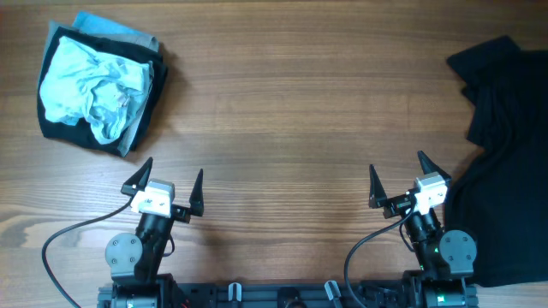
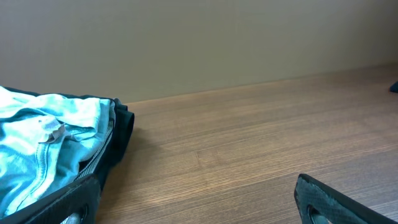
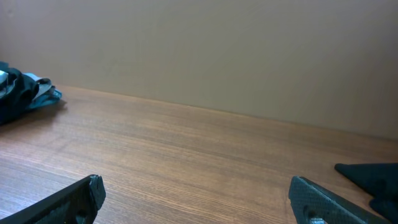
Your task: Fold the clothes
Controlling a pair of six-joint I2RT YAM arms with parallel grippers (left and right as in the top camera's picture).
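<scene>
A crumpled pale light-blue T-shirt (image 1: 96,84) lies on top of a pile of black and grey garments (image 1: 144,109) at the table's far left; it also shows at the left of the left wrist view (image 2: 43,143). A spread black garment (image 1: 505,145) covers the right edge of the table and runs past it. My left gripper (image 1: 169,184) is open and empty near the front edge, below the pile. My right gripper (image 1: 398,177) is open and empty, just left of the black garment. In the right wrist view a corner of that garment (image 3: 373,175) shows at the right.
The wooden table (image 1: 291,111) spans the whole overhead view. A plain beige wall (image 3: 217,50) stands behind it. Black cables (image 1: 60,248) loop from both arm bases at the front edge.
</scene>
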